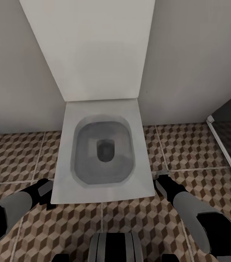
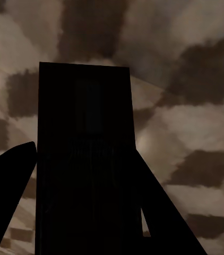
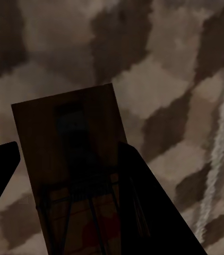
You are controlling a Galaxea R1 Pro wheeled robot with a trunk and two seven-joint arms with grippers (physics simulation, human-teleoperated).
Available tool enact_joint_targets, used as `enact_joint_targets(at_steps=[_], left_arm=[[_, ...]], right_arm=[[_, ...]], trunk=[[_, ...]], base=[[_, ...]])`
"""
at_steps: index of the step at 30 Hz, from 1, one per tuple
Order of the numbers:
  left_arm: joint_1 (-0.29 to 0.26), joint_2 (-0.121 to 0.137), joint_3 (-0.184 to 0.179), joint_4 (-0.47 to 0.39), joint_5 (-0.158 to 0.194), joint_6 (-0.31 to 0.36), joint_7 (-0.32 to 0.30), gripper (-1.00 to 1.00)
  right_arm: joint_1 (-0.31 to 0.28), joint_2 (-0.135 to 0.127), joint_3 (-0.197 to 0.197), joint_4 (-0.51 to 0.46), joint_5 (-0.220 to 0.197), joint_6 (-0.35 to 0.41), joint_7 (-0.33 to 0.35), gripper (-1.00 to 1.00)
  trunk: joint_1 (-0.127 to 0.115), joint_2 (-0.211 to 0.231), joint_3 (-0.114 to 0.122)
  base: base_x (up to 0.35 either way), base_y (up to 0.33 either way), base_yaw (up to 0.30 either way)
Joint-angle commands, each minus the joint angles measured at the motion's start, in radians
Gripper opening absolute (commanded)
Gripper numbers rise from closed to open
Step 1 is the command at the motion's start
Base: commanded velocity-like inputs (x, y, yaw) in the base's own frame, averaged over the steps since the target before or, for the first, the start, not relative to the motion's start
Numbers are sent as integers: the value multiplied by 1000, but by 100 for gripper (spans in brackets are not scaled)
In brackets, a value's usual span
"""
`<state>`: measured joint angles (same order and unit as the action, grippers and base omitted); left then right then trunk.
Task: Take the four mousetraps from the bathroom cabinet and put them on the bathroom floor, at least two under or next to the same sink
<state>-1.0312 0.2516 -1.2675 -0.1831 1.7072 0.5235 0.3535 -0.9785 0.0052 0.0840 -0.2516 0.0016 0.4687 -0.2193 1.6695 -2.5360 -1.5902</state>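
In the left wrist view a dark flat mousetrap (image 2: 85, 149) stands between the fingers of my left gripper (image 2: 85, 207), which is shut on it just above the cube-patterned bathroom floor (image 2: 197, 122). In the right wrist view a second mousetrap (image 3: 69, 143), with wire parts and a reddish spot, is held the same way by my right gripper (image 3: 69, 191). From the head view, the left gripper (image 1: 44, 191) hangs low at the toilet's front left corner. The right gripper (image 1: 161, 181) hangs at its front right corner. The cabinet and the sink are out of view.
A square white toilet (image 1: 139, 153) with its lid raised stands straight ahead against the pale wall (image 1: 195, 54). A glass shower screen with a white frame (image 1: 223, 149) runs along the right. Patterned floor (image 1: 13, 156) lies open on both sides of the toilet.
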Motion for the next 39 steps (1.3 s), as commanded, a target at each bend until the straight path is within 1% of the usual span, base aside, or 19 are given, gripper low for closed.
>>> enact_joint_targets(at_steps=[1,15,22,23,39], left_arm=[[0,1,3,-6,17,-2,12,-100],[0,3,3,-5,17,-2,14,-100],[0,14,3,-4,17,-2,15,-100],[0,16,3,-4,17,-3,15,100],[0,17,4,-4,17,-4,15,100]], right_arm=[[0,0,8,-2,0,8,-3,-100],[0,-1,8,-2,-1,7,-3,-100],[0,-1,8,-1,-1,7,-3,-100],[0,-1,8,-1,-1,7,-3,-100],[0,-1,8,-1,-1,8,-3,-100]], trunk=[[0,0,-1],[0,0,-1],[0,0,-1],[0,0,-1],[0,0,-1]], base=[[0,0,0],[0,0,0],[0,0,0],[0,0,0],[0,0,0]])
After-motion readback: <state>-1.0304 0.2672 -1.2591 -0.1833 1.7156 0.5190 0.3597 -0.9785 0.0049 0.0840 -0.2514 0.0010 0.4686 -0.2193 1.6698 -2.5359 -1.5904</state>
